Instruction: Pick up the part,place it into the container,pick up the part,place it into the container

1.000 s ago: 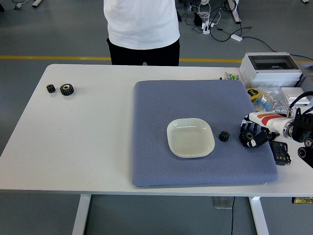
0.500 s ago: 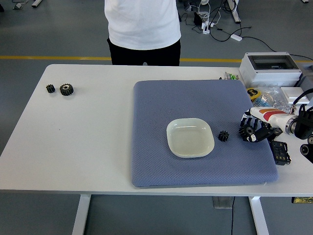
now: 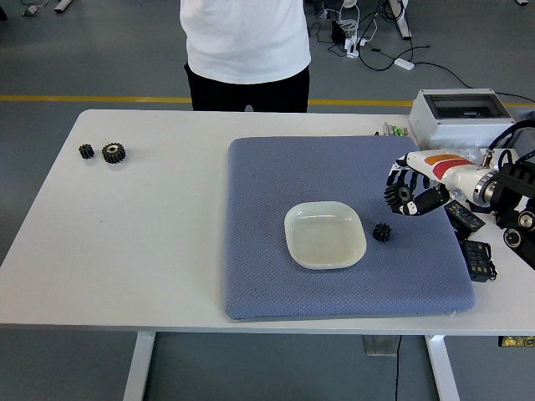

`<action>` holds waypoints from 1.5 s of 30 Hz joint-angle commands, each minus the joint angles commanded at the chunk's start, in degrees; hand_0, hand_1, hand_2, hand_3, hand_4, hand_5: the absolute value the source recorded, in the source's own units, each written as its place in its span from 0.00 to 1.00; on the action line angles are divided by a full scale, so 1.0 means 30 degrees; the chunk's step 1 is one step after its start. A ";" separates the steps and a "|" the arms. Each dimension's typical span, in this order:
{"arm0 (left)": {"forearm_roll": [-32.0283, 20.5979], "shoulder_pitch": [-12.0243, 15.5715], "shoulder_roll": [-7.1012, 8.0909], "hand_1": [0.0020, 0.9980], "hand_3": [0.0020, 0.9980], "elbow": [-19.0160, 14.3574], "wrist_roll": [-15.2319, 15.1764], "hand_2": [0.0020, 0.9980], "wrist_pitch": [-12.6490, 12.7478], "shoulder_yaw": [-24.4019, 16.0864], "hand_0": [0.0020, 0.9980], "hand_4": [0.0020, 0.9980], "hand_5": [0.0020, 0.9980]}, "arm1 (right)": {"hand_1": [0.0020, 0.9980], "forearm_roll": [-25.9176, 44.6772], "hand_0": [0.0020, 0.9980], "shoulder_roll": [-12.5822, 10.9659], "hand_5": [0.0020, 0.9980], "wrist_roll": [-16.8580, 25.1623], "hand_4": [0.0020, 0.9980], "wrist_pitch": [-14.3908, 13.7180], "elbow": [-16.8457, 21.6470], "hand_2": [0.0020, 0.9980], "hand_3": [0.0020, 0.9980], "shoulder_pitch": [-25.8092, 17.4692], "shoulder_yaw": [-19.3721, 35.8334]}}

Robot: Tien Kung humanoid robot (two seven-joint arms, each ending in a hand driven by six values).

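Note:
My right hand (image 3: 405, 194) hovers over the blue mat (image 3: 276, 175), right of the white square dish (image 3: 325, 235). Its fingers are curled around a black gear (image 3: 396, 198), held off the mat. A smaller black gear (image 3: 383, 232) lies on the mat just right of the dish and below the hand. The dish holds nothing. Two more black gears, a small one (image 3: 86, 151) and a larger one (image 3: 114, 152), lie on the white table at the far left. My left arm is out of view.
A person in a white shirt (image 3: 245, 42) stands at the far side, hands unseen. A grey box (image 3: 462, 117), bagged parts (image 3: 468, 163) and a black device (image 3: 479, 259) crowd the right edge.
My right hand has lifted from the mat's right edge and moved up and left toward the dish, carrying the gear. The small gear by the dish has stayed put.

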 joint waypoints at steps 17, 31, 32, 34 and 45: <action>-0.0419 0.0109 0.0000 0.68 0.57 0.0000 0.0078 0.70 -0.0020 0.0980 0.70 0.69 0.61 | 0.58 -0.0061 0.55 0.2600 0.27 -0.1122 0.81 0.0797 0.1210 0.68 0.52 0.1326 -0.3435; -0.0314 0.0152 0.0000 0.68 0.57 0.0000 0.0124 0.70 -0.0026 0.1010 0.70 0.69 0.62 | 0.69 0.0146 0.66 0.3105 0.35 -0.0713 0.92 0.0910 -0.0246 0.82 0.62 0.1697 -0.3889; -0.0317 0.0144 0.0000 0.68 0.57 0.0000 0.0124 0.70 -0.0028 0.1004 0.70 0.69 0.62 | 0.69 0.0172 0.66 0.3053 0.35 -0.0650 0.92 0.0852 -0.0232 0.82 0.62 0.1669 -0.3760; -0.0335 0.0137 0.0000 0.68 0.57 0.0000 0.0111 0.70 -0.0028 0.1012 0.70 0.69 0.62 | 0.68 0.0215 0.65 0.2948 0.33 -0.0586 0.89 0.0813 -0.0196 0.83 0.62 0.1597 -0.3450; -0.0224 0.0088 0.0000 0.68 0.57 0.0000 0.0092 0.70 -0.0012 0.0716 0.70 0.69 0.62 | 0.67 -0.0042 0.64 0.1414 0.32 -0.0758 0.87 0.0909 -0.0174 0.82 0.61 0.0790 -0.0223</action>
